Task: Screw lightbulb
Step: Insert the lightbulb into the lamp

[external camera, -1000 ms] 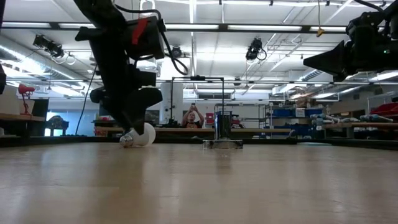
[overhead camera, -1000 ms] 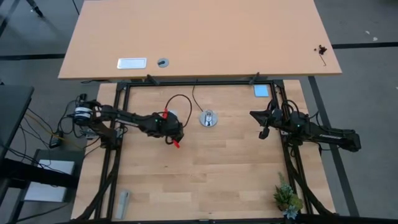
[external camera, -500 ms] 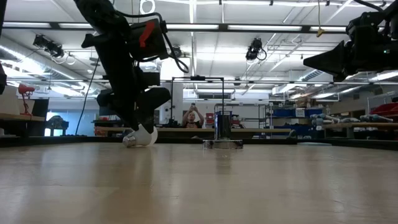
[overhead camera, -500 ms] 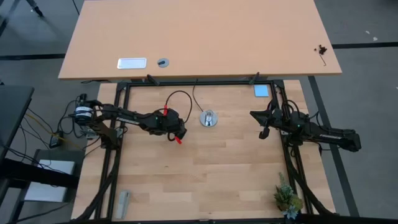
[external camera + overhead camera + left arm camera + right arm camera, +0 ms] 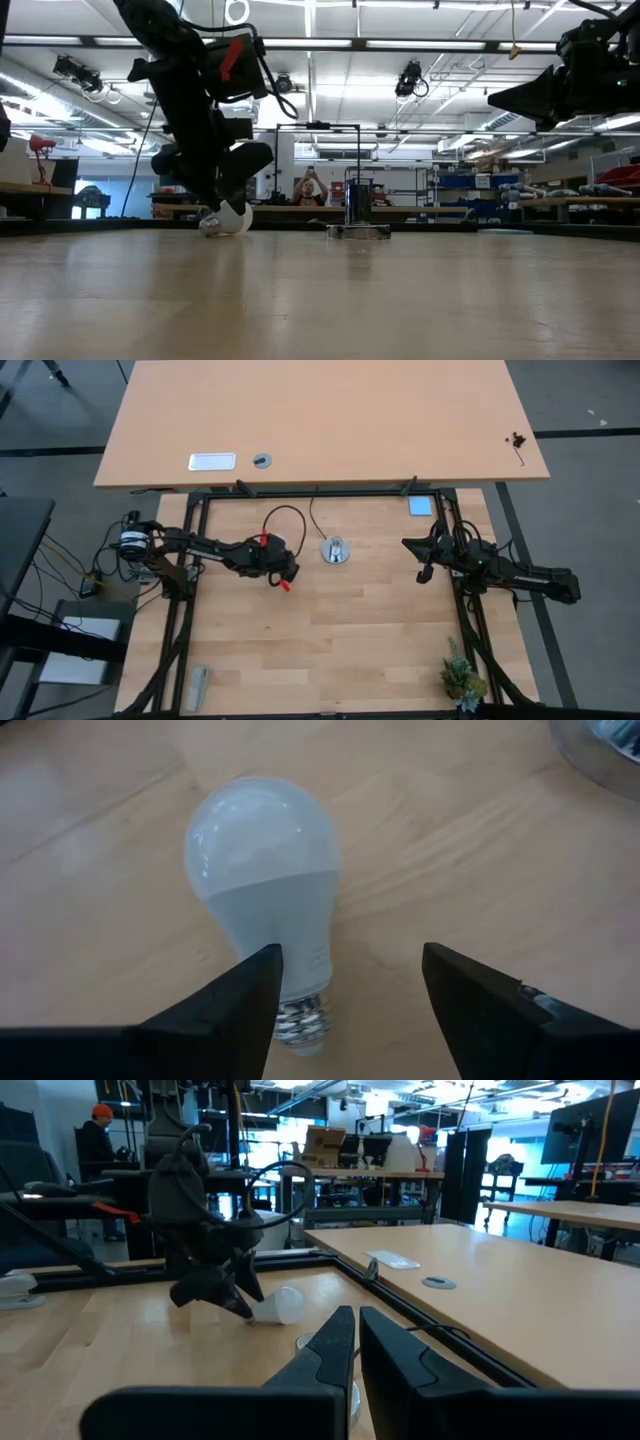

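Here the left gripper is low over the worktop, fingers spread wide, straddling the lightbulb at its narrow end. From the left wrist view one finger sits just beside the neck above the threaded base, while the other stands off with bare wood between it and the bulb. Nothing pinched yet. The bulb lies on its side, glass dome pointing away from the gripper, screw base toward it; in the low view it shows as a white shape on the wood under the gripper. Just beyond, near the bulb, the round silvery socket sits on the worktop with a thin black cord running off toward the far rail. The right gripper waits well apart at the right side, raised off the wood, fingers pressed together and holding nothing. A person is visible in the room far behind. Step in hand, as I read it: the pick-up, just before closing. Next move likely calls for centring the fingers on the bulb and closing gently, since a rounded bulb could roll or squirt out; then lifting, turning the base downward, and lining it up over the socket before any twisting.
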`<state>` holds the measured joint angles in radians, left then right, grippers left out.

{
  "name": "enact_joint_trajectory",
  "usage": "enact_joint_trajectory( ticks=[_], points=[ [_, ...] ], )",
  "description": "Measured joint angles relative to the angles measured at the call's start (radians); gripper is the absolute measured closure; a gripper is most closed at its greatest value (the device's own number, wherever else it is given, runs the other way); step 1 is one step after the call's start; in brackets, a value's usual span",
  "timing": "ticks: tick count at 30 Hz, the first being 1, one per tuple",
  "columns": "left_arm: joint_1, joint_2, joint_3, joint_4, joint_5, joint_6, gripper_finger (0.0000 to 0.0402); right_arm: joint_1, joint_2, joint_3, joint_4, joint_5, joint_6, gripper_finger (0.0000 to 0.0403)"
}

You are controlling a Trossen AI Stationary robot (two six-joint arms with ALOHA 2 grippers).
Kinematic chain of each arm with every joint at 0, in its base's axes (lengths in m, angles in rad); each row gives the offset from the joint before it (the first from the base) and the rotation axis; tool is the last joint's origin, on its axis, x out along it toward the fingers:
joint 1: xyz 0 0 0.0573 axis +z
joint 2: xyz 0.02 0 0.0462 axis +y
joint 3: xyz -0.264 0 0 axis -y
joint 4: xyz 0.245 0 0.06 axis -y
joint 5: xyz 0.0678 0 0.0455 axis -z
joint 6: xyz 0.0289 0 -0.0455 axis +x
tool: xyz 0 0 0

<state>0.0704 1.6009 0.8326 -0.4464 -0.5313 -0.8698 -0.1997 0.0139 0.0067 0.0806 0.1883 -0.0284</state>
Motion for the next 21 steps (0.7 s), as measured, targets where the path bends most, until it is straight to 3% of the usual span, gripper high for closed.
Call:
enact_joint_trajectory(
  ticks=[10, 21],
  points=[
    [-0.014, 0.003, 0.086, -0.191, 0.016, -0.034, 0.0151, 0.000, 0.000, 0.000, 0.000, 0.000, 0.000, 0.0373],
    [-0.025, 0.009, 0.051, -0.142, 0.046, -0.074, 0.0151, 0.000, 0.000, 0.000, 0.000, 0.000, 0.000, 0.0373]
  ],
)
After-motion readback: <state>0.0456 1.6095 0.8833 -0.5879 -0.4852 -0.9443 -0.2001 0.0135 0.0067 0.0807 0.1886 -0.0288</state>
